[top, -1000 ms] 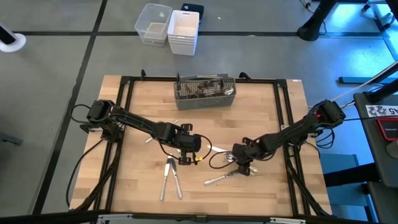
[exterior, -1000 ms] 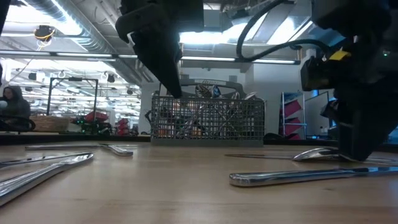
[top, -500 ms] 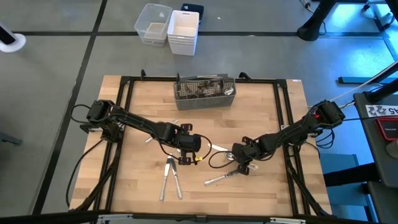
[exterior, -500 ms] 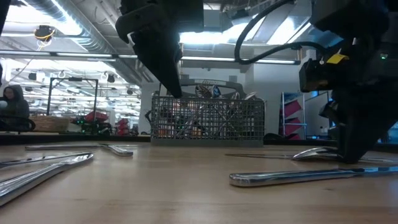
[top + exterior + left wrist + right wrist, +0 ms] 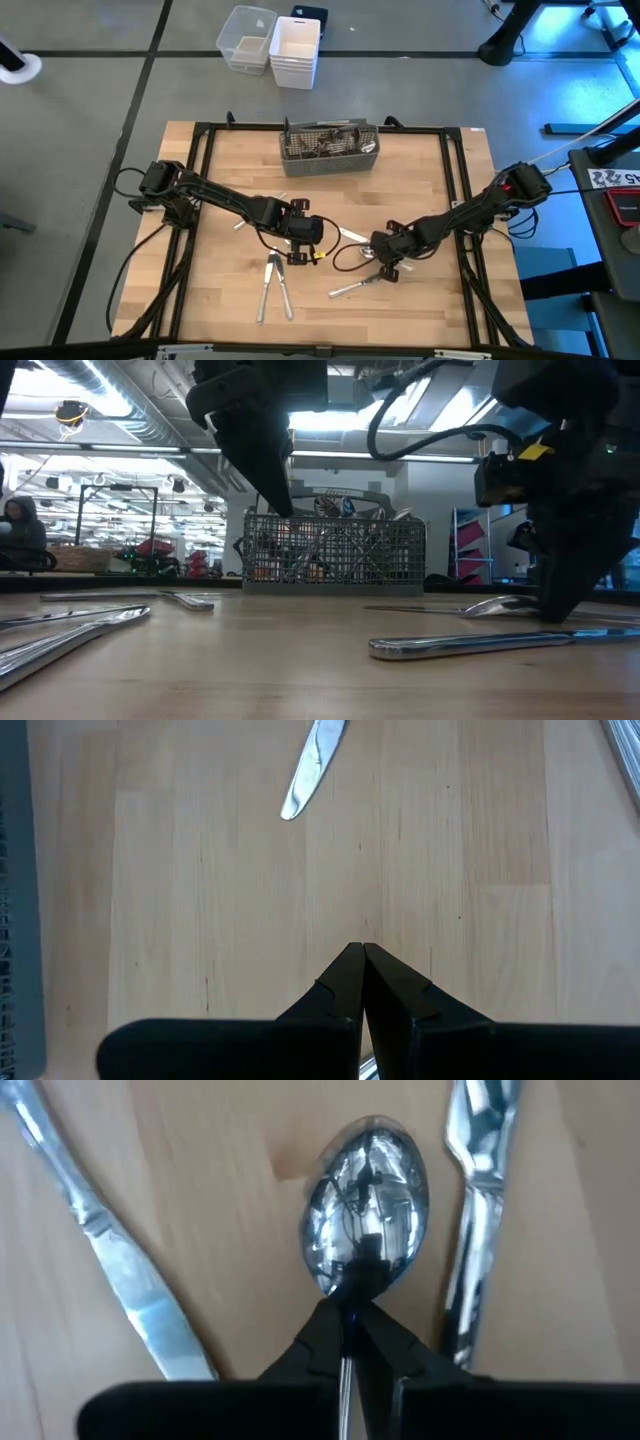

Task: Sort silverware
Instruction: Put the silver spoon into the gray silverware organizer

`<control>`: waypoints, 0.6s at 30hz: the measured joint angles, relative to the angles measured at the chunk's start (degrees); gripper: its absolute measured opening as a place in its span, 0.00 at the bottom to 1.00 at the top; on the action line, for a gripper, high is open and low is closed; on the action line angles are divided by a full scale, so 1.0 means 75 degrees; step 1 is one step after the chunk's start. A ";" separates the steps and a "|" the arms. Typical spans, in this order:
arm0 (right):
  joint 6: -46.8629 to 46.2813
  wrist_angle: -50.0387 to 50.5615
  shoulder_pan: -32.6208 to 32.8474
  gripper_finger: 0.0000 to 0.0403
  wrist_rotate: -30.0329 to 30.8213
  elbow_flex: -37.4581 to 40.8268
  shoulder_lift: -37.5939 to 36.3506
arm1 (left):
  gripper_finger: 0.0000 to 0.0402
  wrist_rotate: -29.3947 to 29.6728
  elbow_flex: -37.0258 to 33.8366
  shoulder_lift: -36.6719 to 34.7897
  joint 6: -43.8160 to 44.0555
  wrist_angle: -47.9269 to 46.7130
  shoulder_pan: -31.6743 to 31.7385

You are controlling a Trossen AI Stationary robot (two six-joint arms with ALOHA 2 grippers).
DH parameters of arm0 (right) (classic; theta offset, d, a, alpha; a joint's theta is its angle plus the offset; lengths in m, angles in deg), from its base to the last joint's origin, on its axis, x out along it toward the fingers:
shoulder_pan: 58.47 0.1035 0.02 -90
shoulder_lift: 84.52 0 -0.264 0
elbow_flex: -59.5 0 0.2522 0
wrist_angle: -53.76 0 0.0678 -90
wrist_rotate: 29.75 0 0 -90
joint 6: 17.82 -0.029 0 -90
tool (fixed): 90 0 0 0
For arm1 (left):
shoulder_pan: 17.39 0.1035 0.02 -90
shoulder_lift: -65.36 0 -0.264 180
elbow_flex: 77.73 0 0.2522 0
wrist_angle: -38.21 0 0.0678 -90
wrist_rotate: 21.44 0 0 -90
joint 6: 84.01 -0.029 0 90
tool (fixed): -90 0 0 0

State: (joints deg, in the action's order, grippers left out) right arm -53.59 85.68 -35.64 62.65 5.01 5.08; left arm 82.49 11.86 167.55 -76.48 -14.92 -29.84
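Silverware lies loose on the wooden table (image 5: 440, 180). A spoon (image 5: 368, 1205) lies near the middle right, its bowl facing up, and my right gripper (image 5: 352, 1308) is shut on it. Beside the spoon is a knife (image 5: 110, 1250). Another knife (image 5: 480, 643) lies nearer the front edge. My left gripper (image 5: 362, 955) hangs shut over bare wood at the table's middle (image 5: 300, 245), touching nothing; a knife tip (image 5: 310, 775) lies beyond it. The grey wire-mesh caddy (image 5: 328, 147) with several pieces in it stands at the far edge. My right gripper pinches the spoon's neck (image 5: 350, 1295), just behind the bowl, between its two fingertips. The fingers come steeply from above, and the handle (image 5: 345, 1380) runs back between them. The spoon lies on the table (image 5: 495, 605).
Two long pieces (image 5: 272, 290) lie side by side near the front left, also seen low on the table (image 5: 70, 625). Small pieces (image 5: 240, 224) lie by the left arm. Black frame rails (image 5: 460, 200) border the table. White bins (image 5: 295, 50) stand on the floor beyond.
My right gripper has shut on the spoon's neck while staying in place. The spoon stays on the table. My left arm has kept still.
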 joint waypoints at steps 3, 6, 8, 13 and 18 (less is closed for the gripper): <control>0.0128 0.0002 0.0003 0.03 -0.0049 -0.0167 0.0022 | 0.01 0.0000 0.0000 0.0000 0.0018 0.0001 0.0000; 0.0406 0.0028 0.0003 0.03 -0.0065 -0.0431 0.0016 | 0.01 0.0000 0.0000 -0.0003 0.0298 0.0001 0.0000; 0.0584 0.0228 0.0003 0.02 -0.0059 -0.0626 0.0016 | 0.01 -0.0015 0.0000 -0.0009 0.0445 0.0000 -0.0017; 0.1078 0.0624 -0.0059 0.02 -0.0030 -0.1175 0.0004 | 0.01 -0.0173 0.0003 -0.0084 0.0523 -0.0005 -0.0126; 0.1663 0.1030 -0.0297 0.02 0.0094 -0.1644 0.0004 | 0.01 -0.0183 0.0003 -0.0175 0.0617 -0.0047 -0.0359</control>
State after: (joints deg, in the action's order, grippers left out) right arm -41.12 93.41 -37.86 63.36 -7.32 5.11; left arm 81.11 11.88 166.24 -71.85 -15.27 -32.53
